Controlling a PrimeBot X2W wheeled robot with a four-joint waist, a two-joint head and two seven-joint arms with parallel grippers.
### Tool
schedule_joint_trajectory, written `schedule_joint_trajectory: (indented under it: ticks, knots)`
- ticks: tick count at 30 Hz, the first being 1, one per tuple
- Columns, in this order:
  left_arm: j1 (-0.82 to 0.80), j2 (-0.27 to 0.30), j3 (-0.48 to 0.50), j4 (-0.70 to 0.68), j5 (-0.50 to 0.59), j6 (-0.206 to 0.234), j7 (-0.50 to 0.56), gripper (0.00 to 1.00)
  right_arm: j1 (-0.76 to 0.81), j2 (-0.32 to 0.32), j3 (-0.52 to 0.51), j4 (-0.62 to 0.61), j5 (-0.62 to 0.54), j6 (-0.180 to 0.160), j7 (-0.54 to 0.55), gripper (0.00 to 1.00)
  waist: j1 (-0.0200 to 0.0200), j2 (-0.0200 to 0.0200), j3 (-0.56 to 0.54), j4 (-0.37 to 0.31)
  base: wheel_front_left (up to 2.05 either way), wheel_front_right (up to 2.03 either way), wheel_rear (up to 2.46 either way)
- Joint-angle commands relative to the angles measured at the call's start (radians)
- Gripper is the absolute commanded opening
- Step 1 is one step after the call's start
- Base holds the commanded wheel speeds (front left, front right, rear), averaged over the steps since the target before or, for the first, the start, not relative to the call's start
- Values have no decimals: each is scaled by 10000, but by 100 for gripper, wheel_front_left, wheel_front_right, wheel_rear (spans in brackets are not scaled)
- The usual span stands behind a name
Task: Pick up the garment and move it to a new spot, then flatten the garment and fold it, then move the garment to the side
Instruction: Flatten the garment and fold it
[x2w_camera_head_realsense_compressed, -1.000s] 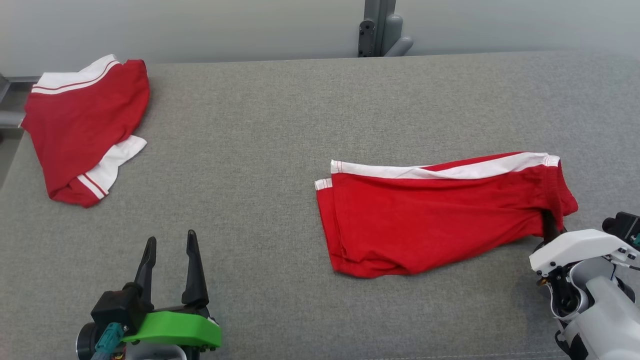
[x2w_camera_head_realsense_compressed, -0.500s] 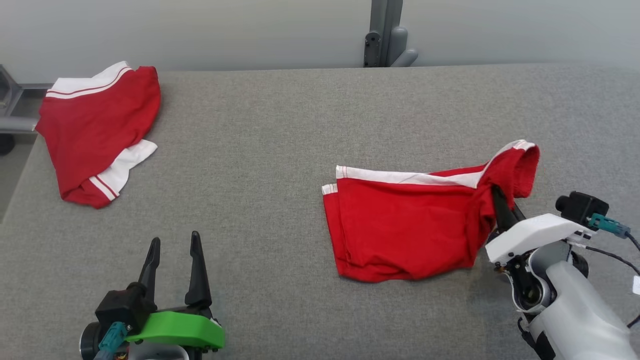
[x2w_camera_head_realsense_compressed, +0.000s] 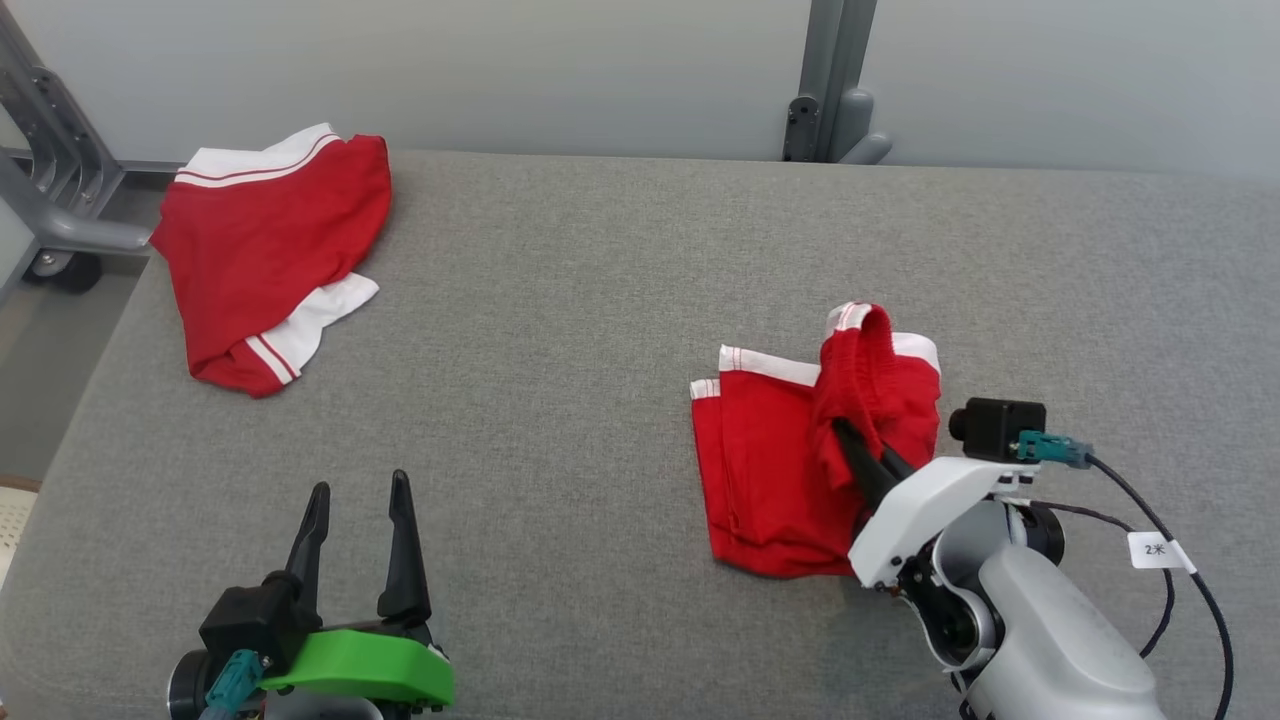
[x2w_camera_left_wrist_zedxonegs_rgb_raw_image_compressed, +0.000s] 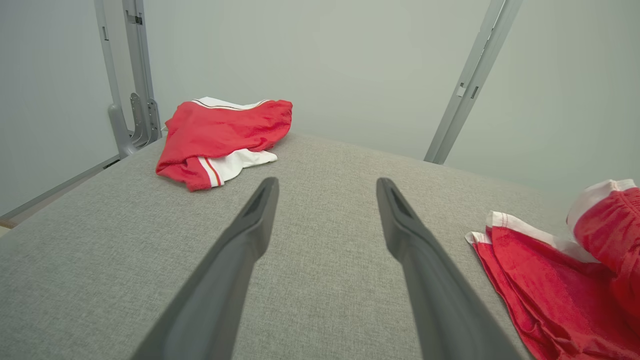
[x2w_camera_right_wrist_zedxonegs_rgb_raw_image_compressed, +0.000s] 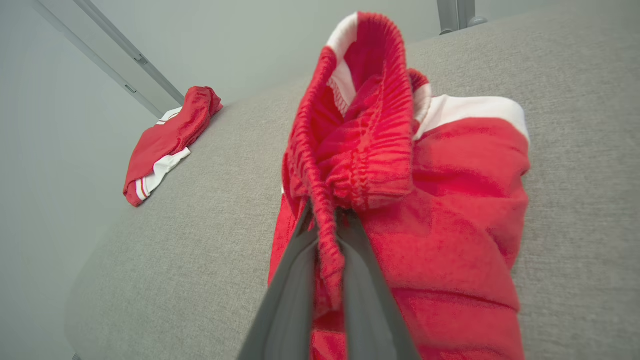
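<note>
Two pairs of red shorts with white trim lie on a grey, coarse-woven padded surface (x2w_camera_head_realsense_compressed: 560, 330). The garment (x2w_camera_head_realsense_compressed: 765, 470), soft knit cloth with a white side band, sits at centre right of the head view, its lower part flat and creased. Its ribbed elastic waistband (x2w_camera_right_wrist_zedxonegs_rgb_raw_image_compressed: 360, 125) stands bunched in a raised hump over the flat layers. The right gripper (x2w_camera_head_realsense_compressed: 843, 428), slim dark fingers on a white housing, is clamped on that waistband's edge, reaching in from the lower right. The left gripper (x2w_camera_head_realsense_compressed: 360, 485), on a green mount at lower left, has its fingers spread apart, well apart from the garment. The other shorts (x2w_camera_head_realsense_compressed: 270, 250) lie crumpled at upper left.
</note>
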Motion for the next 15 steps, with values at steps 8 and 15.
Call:
schedule_joint_trajectory:
  ticks: [8, 15]
  knots:
    - [182, 7, -79, -71, -115, 41, -1, 100, 125, 340, 221, 451, -1046, 0, 496, 0, 0, 94, 18, 335, 0, 0, 0]
    - [100, 7, -109, -92, -187, 105, -1, 100, -155, 455, 298, 946, -1809, -2, 483, 0, 0, 94, 126, 412, 0, 0, 0]
